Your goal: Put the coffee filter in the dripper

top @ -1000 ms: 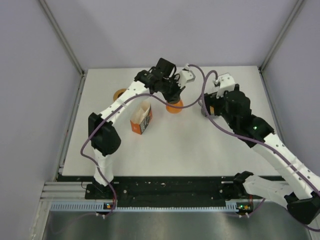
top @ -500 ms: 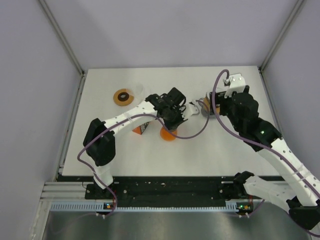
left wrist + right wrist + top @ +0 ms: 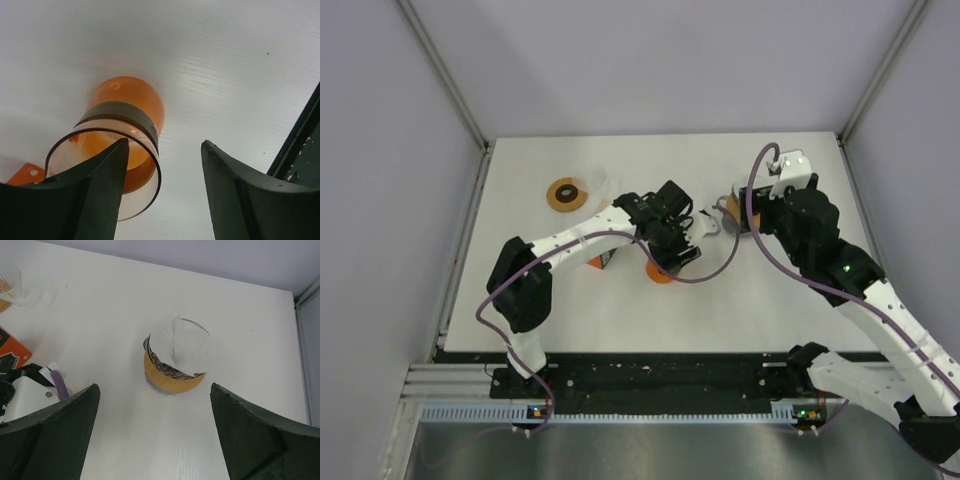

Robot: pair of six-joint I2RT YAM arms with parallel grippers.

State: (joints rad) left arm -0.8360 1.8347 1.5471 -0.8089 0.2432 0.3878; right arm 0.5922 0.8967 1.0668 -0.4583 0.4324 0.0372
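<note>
Item: coffee filter (image 3: 182, 347) — white paper, sitting in an orange-based holder (image 3: 172, 382), centre of the right wrist view. The right gripper (image 3: 154, 390) is hanging wide, gripping nothing. The left gripper (image 3: 164, 145) is gaping too, one finger (image 3: 100, 185) overlapping the rim of an orange glass vessel (image 3: 127, 100). Risks — that finger tipping the vessel, or a hard pinch crumpling the filter.
</note>
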